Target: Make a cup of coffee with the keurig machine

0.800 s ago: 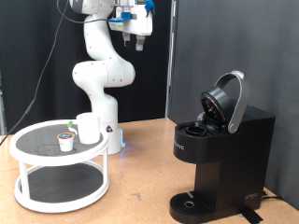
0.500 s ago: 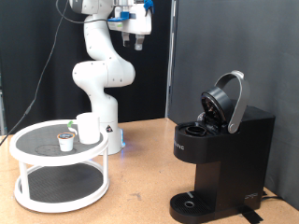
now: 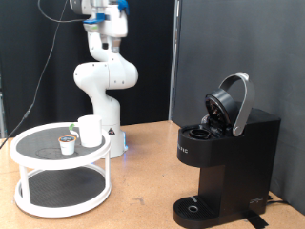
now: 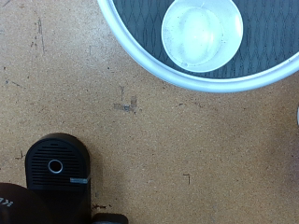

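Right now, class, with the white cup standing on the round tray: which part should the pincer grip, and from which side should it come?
Probably the rim, from straight above. The cup stands upright with its open mouth up on the tray, and the wrist view looks right down into it. The small pod sits close on the exterior view's left, so a side approach there looks crowded.

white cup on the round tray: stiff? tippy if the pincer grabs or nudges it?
The cup looks rigid, probably ceramic or hard plastic, so it should not deform. It stands upright on the tray, taller than wide and seemingly empty in the wrist view, so likely light; a high push may tip it. Its smooth wall could slip.
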Robot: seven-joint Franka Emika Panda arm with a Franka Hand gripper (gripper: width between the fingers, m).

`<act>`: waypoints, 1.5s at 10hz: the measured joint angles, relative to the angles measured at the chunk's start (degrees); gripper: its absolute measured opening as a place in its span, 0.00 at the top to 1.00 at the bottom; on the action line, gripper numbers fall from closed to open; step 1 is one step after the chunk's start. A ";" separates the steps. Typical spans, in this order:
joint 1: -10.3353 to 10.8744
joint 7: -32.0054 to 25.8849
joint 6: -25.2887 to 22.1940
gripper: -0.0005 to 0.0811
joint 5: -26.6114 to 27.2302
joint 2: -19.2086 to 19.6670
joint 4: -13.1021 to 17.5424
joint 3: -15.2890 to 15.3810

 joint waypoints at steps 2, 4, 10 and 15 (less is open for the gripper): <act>0.01 -0.56 -0.40 0.09 0.01 0.00 -0.09 -0.06; -0.26 -2.58 -0.89 0.09 -0.36 0.03 -0.08 -1.88; -3.91 -9.13 -1.15 0.09 -6.12 2.78 1.96 -10.64; -4.36 -11.08 0.16 0.09 -8.03 5.72 3.32 -13.33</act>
